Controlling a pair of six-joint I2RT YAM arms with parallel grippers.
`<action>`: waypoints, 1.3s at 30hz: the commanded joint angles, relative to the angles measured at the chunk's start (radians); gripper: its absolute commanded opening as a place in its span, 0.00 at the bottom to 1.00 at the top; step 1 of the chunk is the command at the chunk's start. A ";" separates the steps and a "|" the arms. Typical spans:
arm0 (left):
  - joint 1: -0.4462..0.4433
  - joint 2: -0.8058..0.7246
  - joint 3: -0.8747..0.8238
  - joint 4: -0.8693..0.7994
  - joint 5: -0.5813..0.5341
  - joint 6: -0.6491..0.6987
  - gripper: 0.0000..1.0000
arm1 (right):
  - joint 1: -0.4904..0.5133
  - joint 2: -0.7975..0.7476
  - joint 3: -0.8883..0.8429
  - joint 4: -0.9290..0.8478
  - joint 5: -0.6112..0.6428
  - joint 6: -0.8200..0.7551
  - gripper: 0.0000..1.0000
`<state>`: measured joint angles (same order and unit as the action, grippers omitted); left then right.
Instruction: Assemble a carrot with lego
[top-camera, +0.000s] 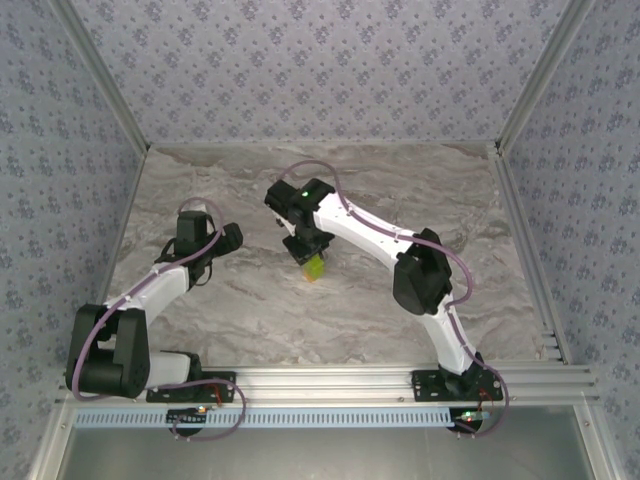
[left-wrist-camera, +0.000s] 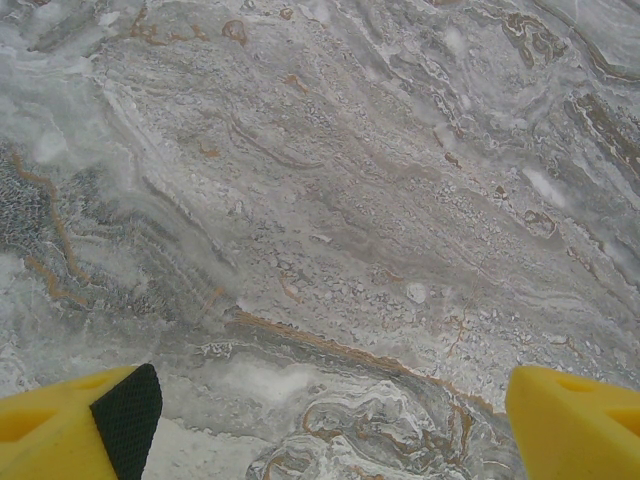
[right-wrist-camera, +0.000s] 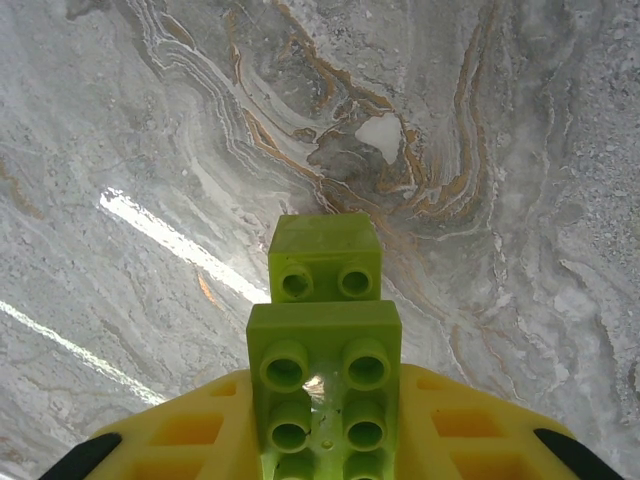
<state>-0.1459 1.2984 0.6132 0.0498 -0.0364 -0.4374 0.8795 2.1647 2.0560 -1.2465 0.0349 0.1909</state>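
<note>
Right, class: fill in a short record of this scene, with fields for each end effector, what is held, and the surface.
left end effector: open, empty, over bare tabletop
right end effector: shut on the stack of lime-green plastic studded bricks
stack shape: brick beyond an equally wide one, studs facing the wrist camera
surface: grey marble-patterned tabletop
stack touching tabletop: cannot tell

Bright, even, soft light falls from overhead. In the right wrist view two white glare streaks cross the marble table (right-wrist-camera: 520, 200) left of the lime-green bricks (right-wrist-camera: 325, 330), and the bricks and the veining beyond them are sharp. In the top view only faint, soft-edged shadow lies on the marble just around the bricks.
</note>
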 joint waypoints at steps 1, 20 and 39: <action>0.003 -0.003 0.006 0.016 0.018 0.011 0.91 | -0.008 -0.021 0.051 -0.046 -0.030 -0.035 0.32; 0.003 -0.001 0.007 0.015 0.019 0.011 0.91 | 0.043 -0.158 0.191 -0.203 0.124 -0.043 0.32; 0.003 -0.006 0.003 0.012 0.021 0.009 0.91 | 0.068 -0.224 -0.103 0.080 0.106 -0.072 0.31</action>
<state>-0.1459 1.2987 0.6132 0.0498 -0.0223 -0.4374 0.9516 1.9160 1.9579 -1.2346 0.1429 0.1505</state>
